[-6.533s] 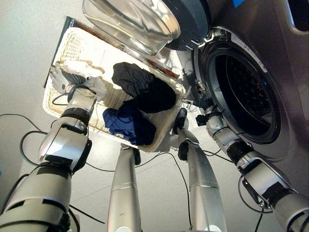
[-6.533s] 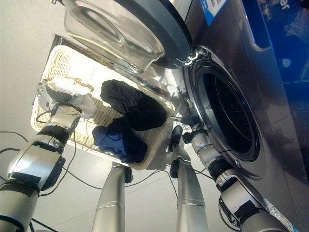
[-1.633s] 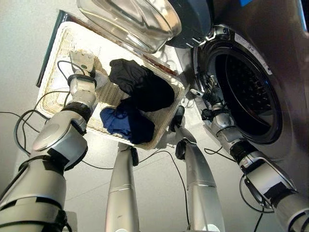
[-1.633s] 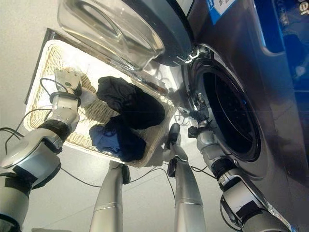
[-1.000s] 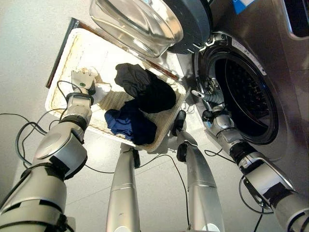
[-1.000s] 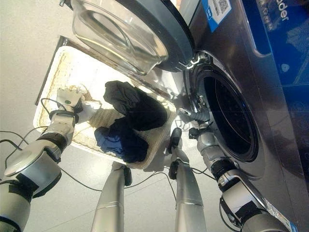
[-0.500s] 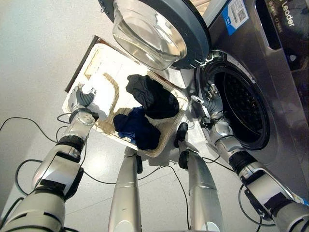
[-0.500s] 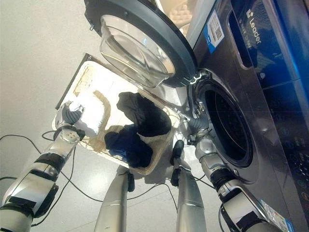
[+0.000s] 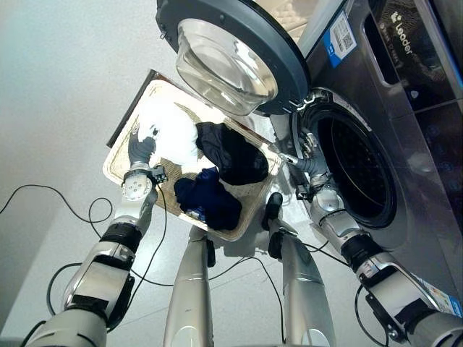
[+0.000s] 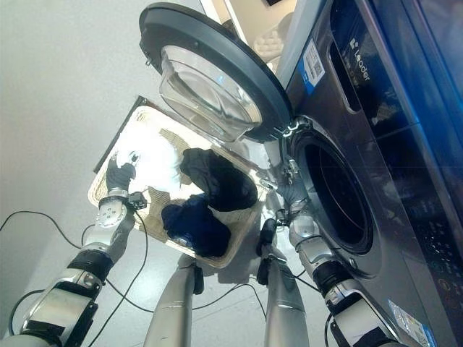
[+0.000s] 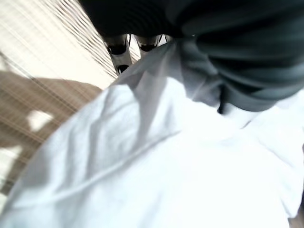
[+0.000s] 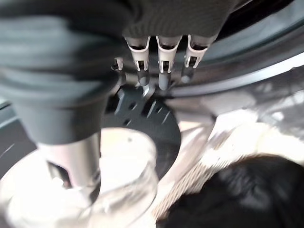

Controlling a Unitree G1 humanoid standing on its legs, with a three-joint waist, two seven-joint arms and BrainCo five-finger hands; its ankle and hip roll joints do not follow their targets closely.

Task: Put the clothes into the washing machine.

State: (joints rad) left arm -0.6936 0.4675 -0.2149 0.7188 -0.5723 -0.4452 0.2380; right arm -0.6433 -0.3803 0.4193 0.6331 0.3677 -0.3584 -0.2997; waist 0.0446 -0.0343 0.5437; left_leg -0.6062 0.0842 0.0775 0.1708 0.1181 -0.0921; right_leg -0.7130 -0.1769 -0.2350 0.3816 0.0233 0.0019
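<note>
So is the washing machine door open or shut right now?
Open. The round glass door is swung wide out over the laundry basket, and the dark drum opening is fully exposed beside it.

Built of smooth silver-grey shells along the left arm (image 9: 108, 260) and right arm (image 9: 362, 253), ringed with black bands at the joints. Capped at the left wrist with a round silver disc (image 9: 137, 189) dotted with small screws. Wrapped in dark ribbed covers over the left hand (image 9: 141, 148) and right hand (image 9: 307, 155); dark-tipped on pale silver fingers (image 12: 164, 71).
</note>
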